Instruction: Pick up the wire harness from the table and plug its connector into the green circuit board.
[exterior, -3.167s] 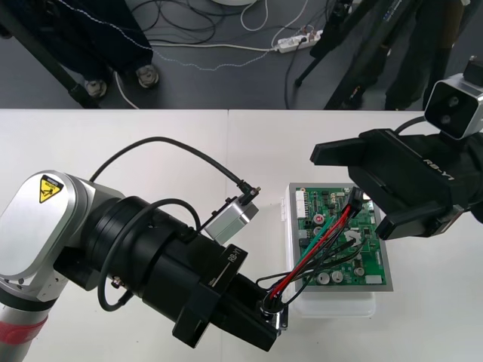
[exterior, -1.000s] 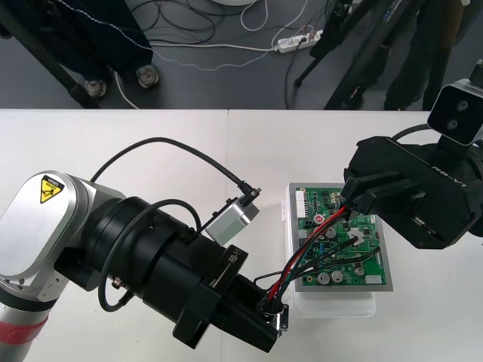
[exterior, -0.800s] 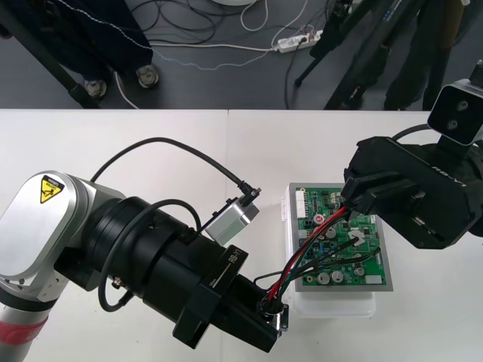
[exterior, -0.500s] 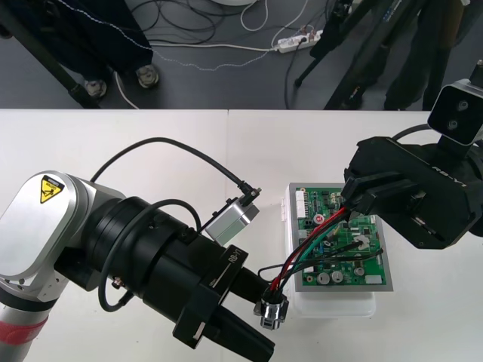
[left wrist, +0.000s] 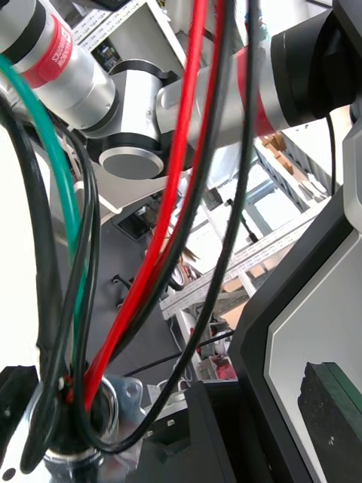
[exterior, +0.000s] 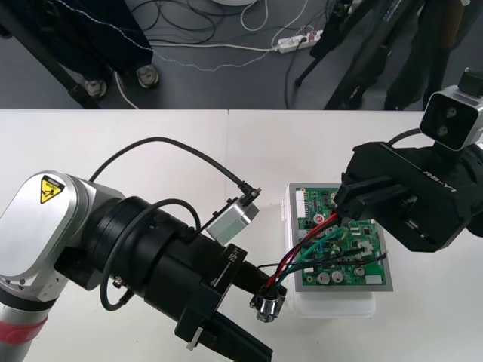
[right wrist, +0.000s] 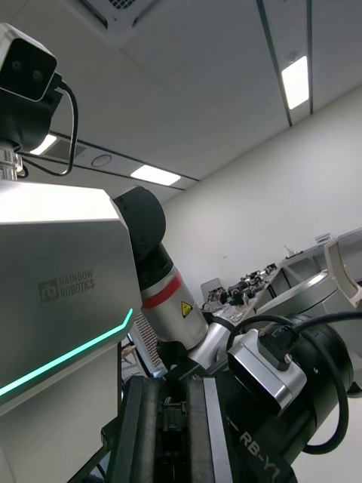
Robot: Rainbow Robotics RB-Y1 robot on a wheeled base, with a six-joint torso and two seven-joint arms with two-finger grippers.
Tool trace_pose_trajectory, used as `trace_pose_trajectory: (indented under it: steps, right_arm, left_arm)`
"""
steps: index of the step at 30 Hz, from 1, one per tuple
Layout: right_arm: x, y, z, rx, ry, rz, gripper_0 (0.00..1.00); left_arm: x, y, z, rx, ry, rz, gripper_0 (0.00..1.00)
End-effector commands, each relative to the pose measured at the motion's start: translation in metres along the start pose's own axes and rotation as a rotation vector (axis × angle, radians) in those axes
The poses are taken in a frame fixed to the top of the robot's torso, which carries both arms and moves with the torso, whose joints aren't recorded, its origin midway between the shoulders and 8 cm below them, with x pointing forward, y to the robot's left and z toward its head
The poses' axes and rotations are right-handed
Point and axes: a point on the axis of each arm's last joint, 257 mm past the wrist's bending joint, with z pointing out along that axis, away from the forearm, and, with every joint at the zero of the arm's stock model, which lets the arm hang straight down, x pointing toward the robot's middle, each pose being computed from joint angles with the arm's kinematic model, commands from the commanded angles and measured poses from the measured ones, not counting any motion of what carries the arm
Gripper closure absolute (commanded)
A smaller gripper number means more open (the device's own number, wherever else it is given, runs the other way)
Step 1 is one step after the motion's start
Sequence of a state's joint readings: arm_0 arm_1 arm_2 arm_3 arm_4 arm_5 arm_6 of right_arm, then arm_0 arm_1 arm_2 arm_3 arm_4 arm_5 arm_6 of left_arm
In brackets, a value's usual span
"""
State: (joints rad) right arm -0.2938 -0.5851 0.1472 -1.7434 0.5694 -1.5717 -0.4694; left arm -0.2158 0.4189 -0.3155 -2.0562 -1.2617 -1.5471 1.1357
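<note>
At lower centre of the front view, the left tool (exterior: 264, 315) is seen spread wide, with one of its fingers (exterior: 245, 271) above and the other below the round metal socket (exterior: 267, 305) of the wire harness (exterior: 290, 264). The socket is placed between the fingers and is gripped by neither. Contact with the tabletop (exterior: 151, 143) cannot be told.

Red, black and green wires (exterior: 311, 238) are run from the socket up and to the right, across the green circuit board (exterior: 355, 265). The board is seated on its white base (exterior: 332, 305) at centre right of the frame.

Over the board's upper part, the right tool (exterior: 349, 202) is pressed together on the far end of the wires. That end is covered by the tool, so seating in the board cannot be confirmed.

In the left wrist view, the wires (left wrist: 177, 189) are seen rising out of the socket (left wrist: 83, 434) at the lower left of the frame. The green and some black ones are bowed to the left, and the red one is run nearly straight up.
</note>
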Motion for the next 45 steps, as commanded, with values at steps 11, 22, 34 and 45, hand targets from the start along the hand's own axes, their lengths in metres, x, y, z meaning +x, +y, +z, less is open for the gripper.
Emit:
trace_pose_trajectory:
  steps: [11,22,34,45]
  right_arm:
    - [0.02,0.02,-0.014,0.051,0.064,-0.007,1.0]
    - [0.014,0.026,-0.022,0.095,0.07,-0.065,1.0]
    - [0.002,0.038,-0.021,0.101,0.092,-0.147,1.0]
    - [-0.008,-0.009,-0.003,0.336,0.171,-0.33,1.0]
  left_arm:
    - [-0.053,0.02,-0.055,-0.2,-0.141,0.205,0.0]
    - [-0.076,0.024,-0.081,-0.367,-0.261,0.271,0.0]
    - [-0.088,0.023,-0.103,-0.494,-0.335,0.349,0.0]
    - [-0.111,-0.001,-0.097,-0.507,-0.434,0.447,0.0]
